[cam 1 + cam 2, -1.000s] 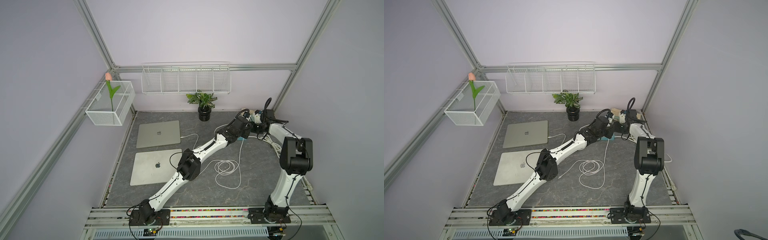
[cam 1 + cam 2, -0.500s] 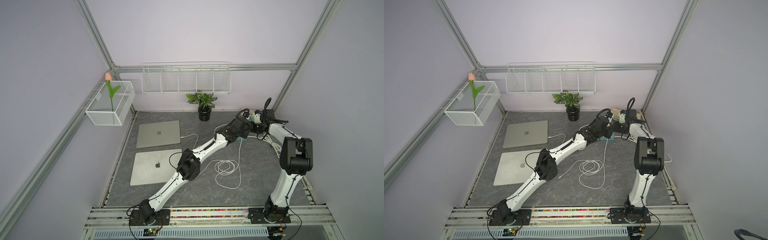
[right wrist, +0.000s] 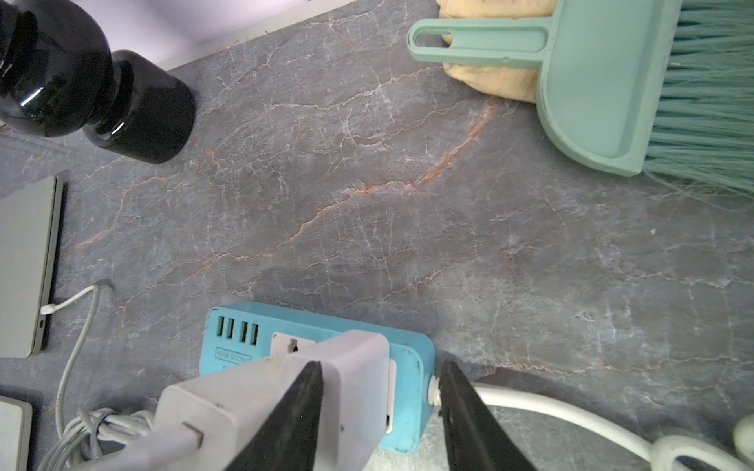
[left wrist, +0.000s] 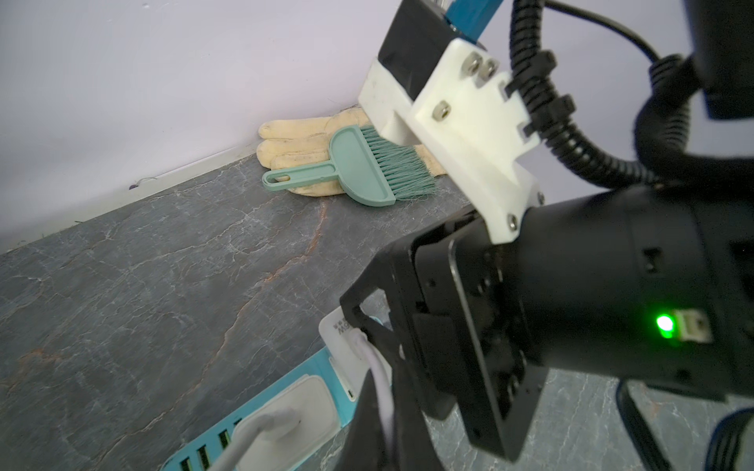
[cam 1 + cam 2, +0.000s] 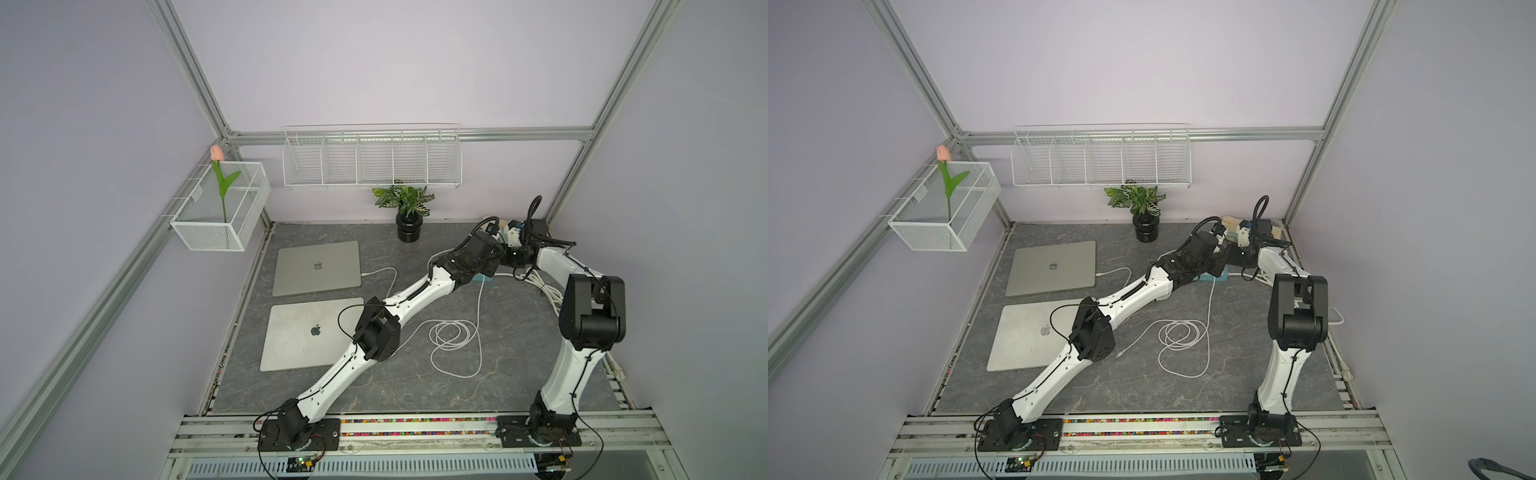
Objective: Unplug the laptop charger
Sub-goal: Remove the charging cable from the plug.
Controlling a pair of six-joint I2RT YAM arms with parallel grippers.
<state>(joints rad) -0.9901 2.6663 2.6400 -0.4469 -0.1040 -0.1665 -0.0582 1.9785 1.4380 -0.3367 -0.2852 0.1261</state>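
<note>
The charger (image 3: pixel 351 354), a white brick, stands plugged into the blue power strip (image 3: pixel 228 346) at the far right of the desk (image 3: pixel 367 204), to the right of the black plant pot (image 3: pixel 134 110). My right claw (image 3: pixel 379 363) is down over it with the jaws apart. One finger lies across the brick's face and the other sits past the strip's end, where the thick cord leaves. Blue shows between that finger and the brick, but I judge the claw part shut on what it holds, not released. My left claw (image 4: pixel 377 432) is clenched close by the strip. A white lead (image 4: pixel 377 379) runs along it, and I cannot tell whether it is pinched.

I expect the brick to be light, hard and smooth, so slippery under my fingers, and held only by the tightness of its pins. The strip looks light too and would likely rise with it unless pinned down. I would take the brick by its two flat sides, low near the socket, never by the soft lead, and pull straight out without rocking.
</note>
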